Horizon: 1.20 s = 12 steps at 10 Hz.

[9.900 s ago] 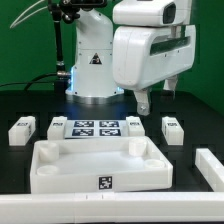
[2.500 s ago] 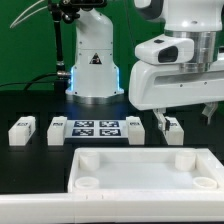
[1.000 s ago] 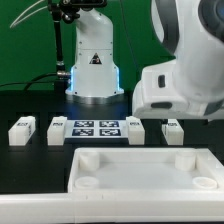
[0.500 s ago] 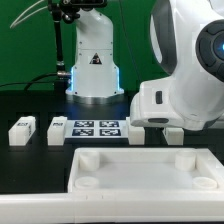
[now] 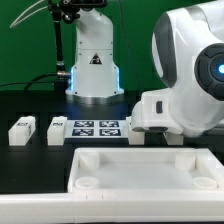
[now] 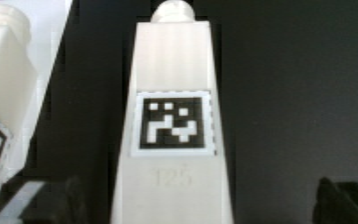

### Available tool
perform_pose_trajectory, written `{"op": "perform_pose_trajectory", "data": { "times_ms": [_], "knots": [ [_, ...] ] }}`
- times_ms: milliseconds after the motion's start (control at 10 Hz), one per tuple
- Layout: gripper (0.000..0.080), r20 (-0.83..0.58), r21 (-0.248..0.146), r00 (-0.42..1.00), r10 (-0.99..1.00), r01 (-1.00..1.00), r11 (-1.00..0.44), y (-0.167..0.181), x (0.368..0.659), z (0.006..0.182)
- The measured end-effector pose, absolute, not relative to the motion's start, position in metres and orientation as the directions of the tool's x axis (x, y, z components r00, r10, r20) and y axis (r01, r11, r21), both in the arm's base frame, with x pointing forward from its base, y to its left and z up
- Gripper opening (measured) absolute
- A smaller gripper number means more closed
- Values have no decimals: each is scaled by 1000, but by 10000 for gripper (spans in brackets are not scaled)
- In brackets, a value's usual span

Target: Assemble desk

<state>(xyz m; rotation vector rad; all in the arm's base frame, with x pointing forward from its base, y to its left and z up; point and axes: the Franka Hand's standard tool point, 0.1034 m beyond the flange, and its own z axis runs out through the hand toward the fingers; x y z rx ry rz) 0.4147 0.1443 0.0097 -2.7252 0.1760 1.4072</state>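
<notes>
Arm (image 5: 190, 80) dropped lower over the exterior view's right than a moment ago, loose leg (image 5: 22, 130), second leg (image 5: 57, 129), marker board (image 5: 95, 128), desk top (image 5: 150, 172) in front, claw (image 6: 186, 198) spread wide, empty, tagged leg (image 6: 172, 110) lying between its fingers (image 6: 19, 203), touching neither.

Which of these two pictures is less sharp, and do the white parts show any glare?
Wrist view: softer overall; the desk leg has fuzzy edges, though its tag is readable. Exterior view: sharper in the background, but the desk top is almost washed out against the black table, and the near arm looks slightly blurred.
</notes>
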Motion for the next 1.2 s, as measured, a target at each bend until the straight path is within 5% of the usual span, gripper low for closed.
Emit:
{"op": "perform_pose_trajectory", "data": {
  "times_ms": [100,300,400,500,900,1200],
  "knots": [
    [649,-816,-9,574,-69,-133,-991,144,414,9],
    [391,-816,-10,573,-69,-133,-991,144,414,9],
    [391,-816,-10,574,-69,-133,-991,144,414,9],
    [288,-816,-10,573,-69,-133,-991,144,414,9],
    [288,-816,-10,574,-68,-132,-991,144,414,9],
    [288,-846,-30,531,-58,-155,-987,125,447,53]
  ]
}}
